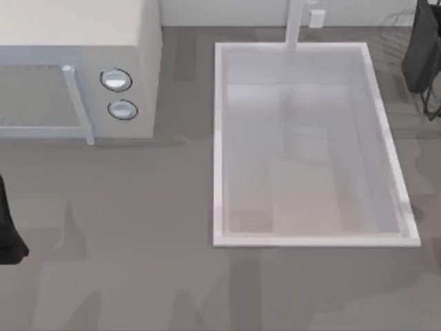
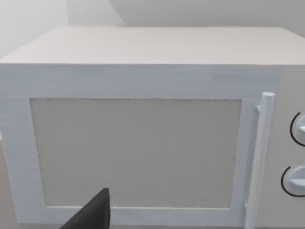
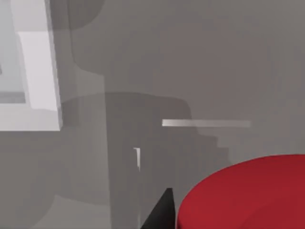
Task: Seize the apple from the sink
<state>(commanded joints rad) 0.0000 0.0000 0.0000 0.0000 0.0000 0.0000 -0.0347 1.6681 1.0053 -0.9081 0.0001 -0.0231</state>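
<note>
The apple point(image 3: 245, 193) is a smooth bright-red blob, very close to the right wrist camera, over the grey table outside the sink. One dark finger point(image 3: 161, 213) of my right gripper stands right beside it, and the gripper looks shut on it. From above, the sink point(image 1: 218, 138) is a white basin with a bare pale floor, and my right arm point(image 1: 422, 52) hangs past its far right corner. A corner of the sink rim point(image 3: 40, 90) lies off to one side of the held apple. My left arm point(image 1: 8, 238) is parked at the table's left edge.
A white microwave point(image 1: 76, 41) with two round knobs point(image 1: 116, 79) stands at the back left, its door and handle point(image 2: 259, 157) facing the left wrist camera. A white faucet post point(image 1: 295, 24) rises at the sink's far end. Grey tabletop point(image 1: 138, 241) spreads in front.
</note>
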